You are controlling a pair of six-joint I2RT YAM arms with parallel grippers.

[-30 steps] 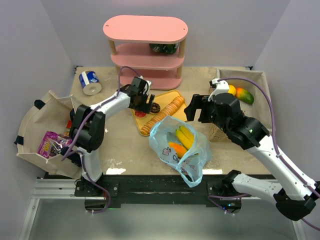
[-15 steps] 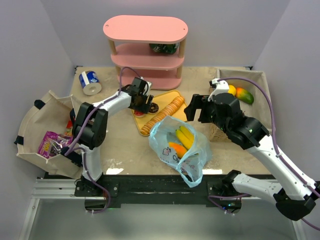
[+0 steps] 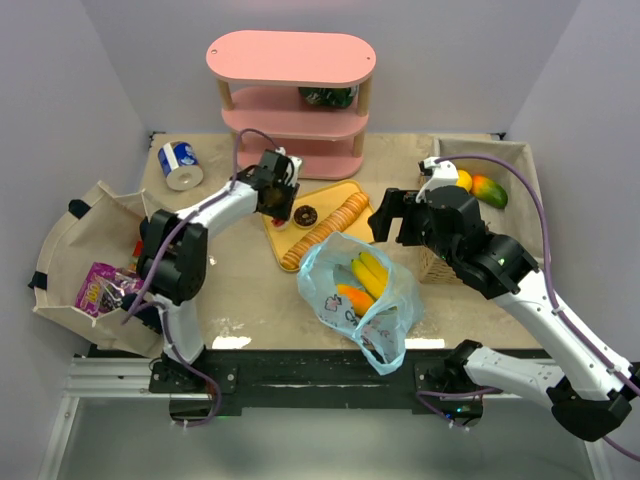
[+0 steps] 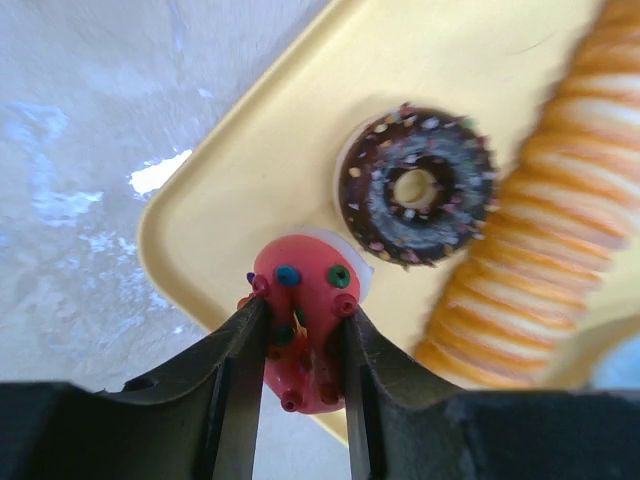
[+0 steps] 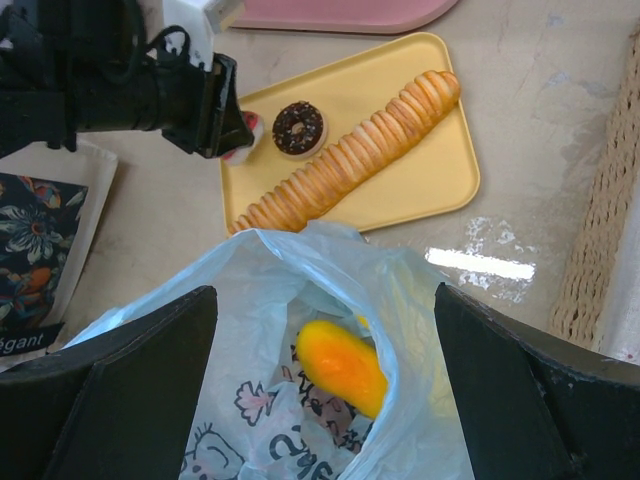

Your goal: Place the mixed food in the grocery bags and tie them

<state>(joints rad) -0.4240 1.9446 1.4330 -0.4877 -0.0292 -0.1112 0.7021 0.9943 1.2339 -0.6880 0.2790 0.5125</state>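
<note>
Reaching from the lower left of the overhead view toward its centre, your left arm [image 3: 215, 210] is tipping its wrist down over the yellow tray [image 4: 250, 170]. Your left gripper [image 4: 300, 315] is pinching a pink sprinkled cake [image 4: 300, 285], both fingers pressing its sides. The fingers are hiding the cake's sides. The chocolate doughnut [image 4: 415, 185] is lying just upper right of the fingertips, untouched, beside the loaf [image 4: 540, 250]. Your right gripper [image 5: 325, 300] is hanging spread wide and holding nothing, above the grocery bag [image 3: 385, 320] containing the bananas [image 3: 370, 272].
</note>
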